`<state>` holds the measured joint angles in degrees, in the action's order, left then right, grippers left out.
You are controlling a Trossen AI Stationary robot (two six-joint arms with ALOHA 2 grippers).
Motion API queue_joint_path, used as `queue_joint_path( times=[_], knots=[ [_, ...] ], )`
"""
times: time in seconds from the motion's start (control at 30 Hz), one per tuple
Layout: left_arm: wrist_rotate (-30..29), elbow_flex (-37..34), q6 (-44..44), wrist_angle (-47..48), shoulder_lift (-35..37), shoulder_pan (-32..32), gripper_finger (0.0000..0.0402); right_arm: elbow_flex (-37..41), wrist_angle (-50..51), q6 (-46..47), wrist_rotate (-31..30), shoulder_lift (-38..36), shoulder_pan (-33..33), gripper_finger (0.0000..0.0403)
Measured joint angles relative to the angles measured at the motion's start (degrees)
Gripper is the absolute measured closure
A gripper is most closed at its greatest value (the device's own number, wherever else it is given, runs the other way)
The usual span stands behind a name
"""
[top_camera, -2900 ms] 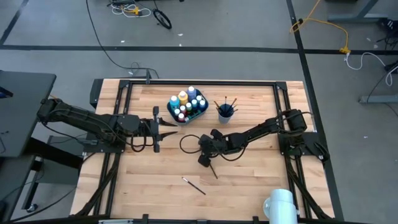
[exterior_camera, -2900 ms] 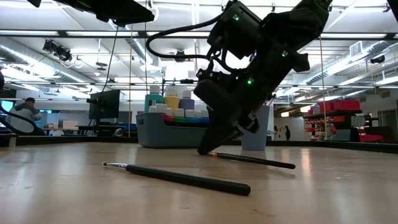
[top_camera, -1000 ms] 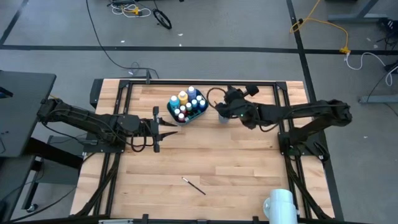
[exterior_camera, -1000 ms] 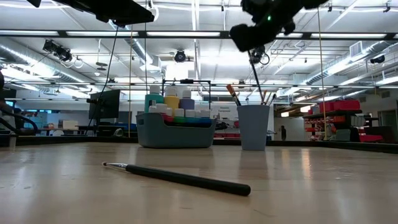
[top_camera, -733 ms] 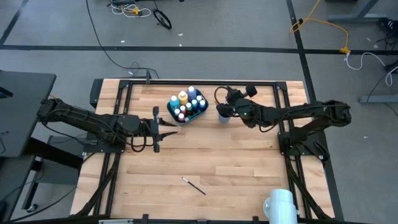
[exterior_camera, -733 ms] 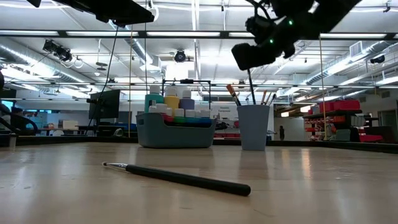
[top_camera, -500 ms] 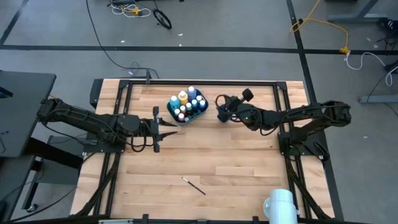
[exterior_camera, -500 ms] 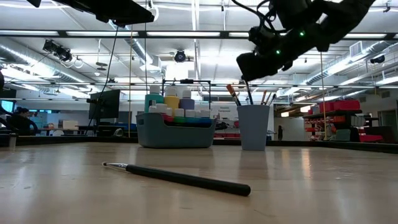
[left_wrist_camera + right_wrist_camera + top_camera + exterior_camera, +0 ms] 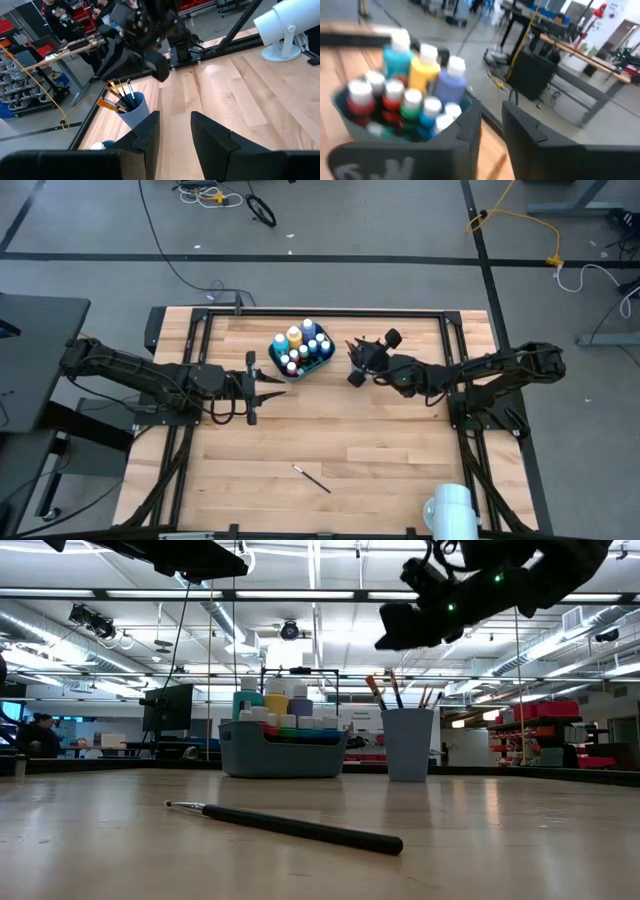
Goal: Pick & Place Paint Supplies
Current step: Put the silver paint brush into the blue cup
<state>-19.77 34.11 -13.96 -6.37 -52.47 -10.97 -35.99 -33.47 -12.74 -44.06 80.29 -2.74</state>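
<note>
A teal bin at the table's far middle holds several white-capped paint bottles. Right of it stands the blue cup with several paintbrushes leaning in it. My right gripper hangs just above the cup, open, with nothing between its fingers. One dark-handled paintbrush lies flat on the wood near the front edge. My left gripper waits open at the left, clear of the table and pointing toward the cup.
A white lamp-like object stands at the near right corner. Black frame rails run along the table's edges. Bare wood lies between the loose brush and the cup. People show in the room beyond the table.
My right gripper has risen over the blue cup and tipped toward level, with a paintbrush hanging below it. That brush now leans in the cup, apart from the gripper. The loose brush and the bin have not moved.
</note>
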Motion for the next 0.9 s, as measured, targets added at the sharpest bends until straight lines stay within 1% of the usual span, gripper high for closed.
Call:
queue_joint_path(
  times=[0.13, 0.23, 0.3, 0.47, 0.6, 0.73, 0.9],
  knots=[
    [0.3, 0.0, 0.1, 0.0, 0.0, 0.0, 0.0283, 0.0, -4.7, 0.0, 0.1, 0.0, 1.6, 0.03],
    [3.5, 0.0, 0.2, 0.1, 0.0, 0.0, 0.0283, 0.0, -6.1, 0.5, 0.8, 0.0, 3.4, 0.0285],
    [7.7, -0.1, 1.3, -0.1, -0.1, 0.0, 0.0283, 0.0, -5.9, 1.7, 3.9, 0.0, 4.6, 0.0278],
    [19.6, -2.4, 6.0, -1.6, -2.9, 0.0, 0.0283, 0.0, -5.8, 5.6, 15.5, 0.0, 5.6, 0.0274],
    [23.7, -6.6, 9.9, -9.5, -8.1, -0.4, 0.0283, 0.0, -5.2, 8.2, 20.4, 0.0, 5.6, 0.0283],
    [27.0, -10.2, 13.5, -21.5, -16.4, -2.8, 0.0283, 0.0, -2.9, 10.7, 23.8, 0.0, 5.6, 0.0297],
    [26.6, -11.6, 14.3, -36.9, -29.8, -8.0, 0.0283, -0.1, -0.2, 12.8, 25.3, 0.0, 5.6, 0.0308]
  ],
)
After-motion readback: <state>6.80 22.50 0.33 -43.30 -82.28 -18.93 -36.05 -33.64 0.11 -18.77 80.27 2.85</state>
